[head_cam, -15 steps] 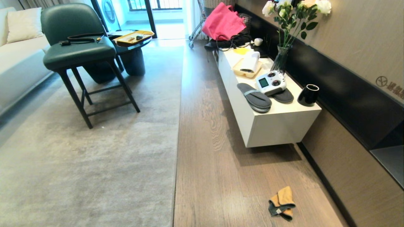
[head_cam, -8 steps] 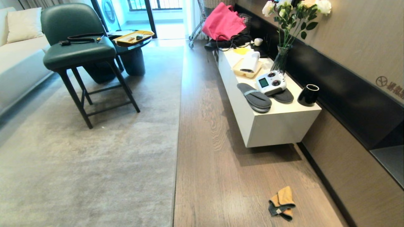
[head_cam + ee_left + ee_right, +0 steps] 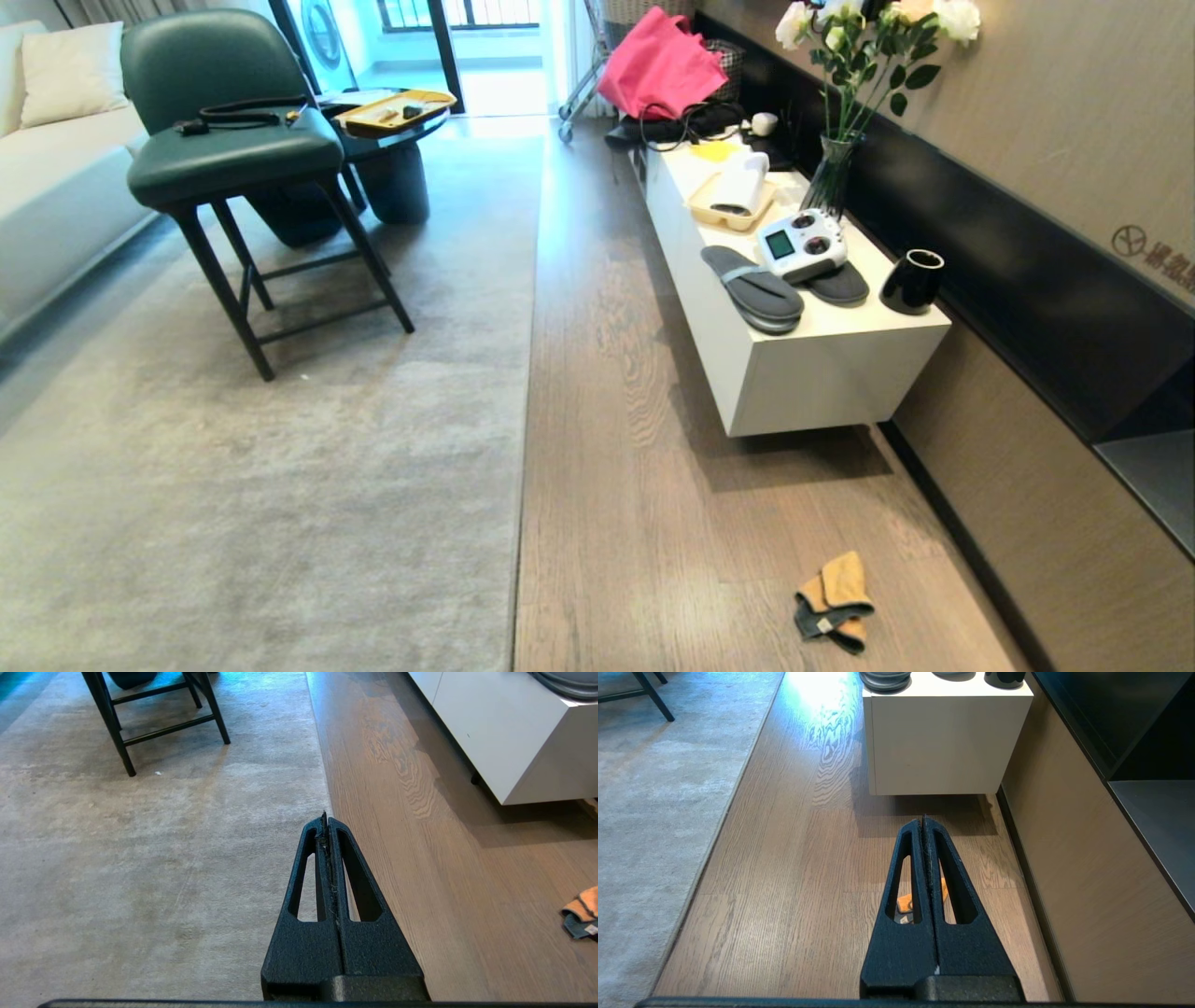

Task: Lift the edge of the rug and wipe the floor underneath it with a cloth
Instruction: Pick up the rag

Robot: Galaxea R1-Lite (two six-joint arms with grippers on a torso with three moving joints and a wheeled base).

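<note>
- The left gripper (image 3: 325, 821) is pinched fully together and holds nothing. It hangs above the rug edge (image 3: 322, 788), which runs straight ahead of its tips and lies flat on the floor (image 3: 420, 858).
- The right gripper (image 3: 923, 823) is likewise closed tight and empty. The cloth (image 3: 904, 902) lies on the floor below and behind its tips, partly hidden by the fingers.
- In the head view neither arm shows; the cloth (image 3: 834, 600) sits on bare planks, well apart from the rug edge (image 3: 525, 411) and nearer the wall than the white surface (image 3: 822, 373).
- No step of the task looks begun: the rug is down and the cloth untouched.
- Risk 1: the hem is thin and flush with the planks, so closed or shallowly placed fingers could skate over the pile and miss it.
- Risk 2: the rug is large and a chair (image 3: 233, 159) stands on it, so its weight could drag a weakly gripped border free.
- Risk 3: the soft, crumpled cloth may be caught by only 1 fold, then slip or bunch while wiping.
- Risk 4: reaching low near the white surface and wall leaves the right arm little room, so a careless sweep could strike them.
</note>
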